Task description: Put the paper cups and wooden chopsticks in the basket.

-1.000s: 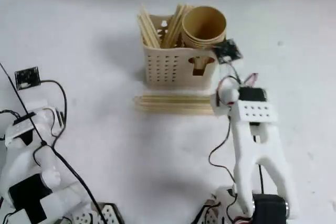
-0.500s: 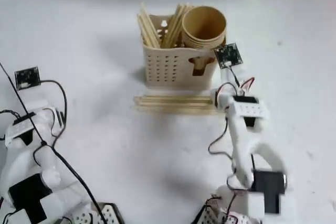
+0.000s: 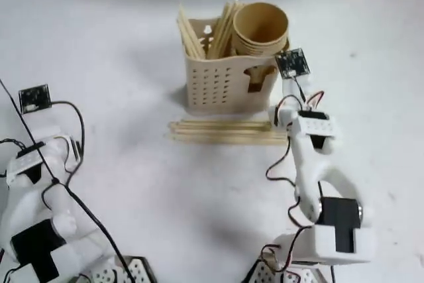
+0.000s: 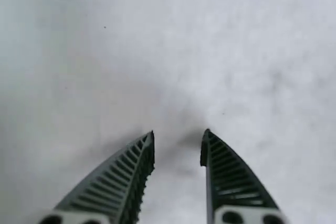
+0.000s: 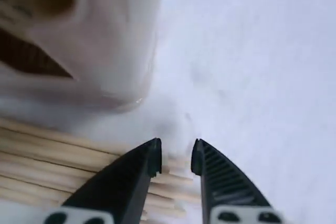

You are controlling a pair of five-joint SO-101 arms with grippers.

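Note:
A cream perforated basket (image 3: 224, 83) stands at the table's back middle, holding stacked paper cups (image 3: 260, 28) and a bunch of wooden chopsticks (image 3: 204, 31). More wooden chopsticks (image 3: 222, 130) lie side by side on the table just in front of it. The right arm (image 3: 310, 132) reaches to their right end. In the right wrist view my right gripper (image 5: 176, 157) hangs open by a narrow gap over the ends of the loose chopsticks (image 5: 63, 153), beside the basket wall (image 5: 100, 40). My left gripper (image 4: 177, 146) is open over bare table.
The left arm (image 3: 36, 187) sits folded at the front left with black cables and a small circuit board (image 3: 34, 97) beside it. Another small board (image 3: 292, 63) sits on the right arm next to the basket. White tabletop spreads on both sides.
The right arm's elbow has moved away from the front edge while its wrist stayed at the chopsticks' right end. The basket looks nudged slightly right. The left arm has not moved.

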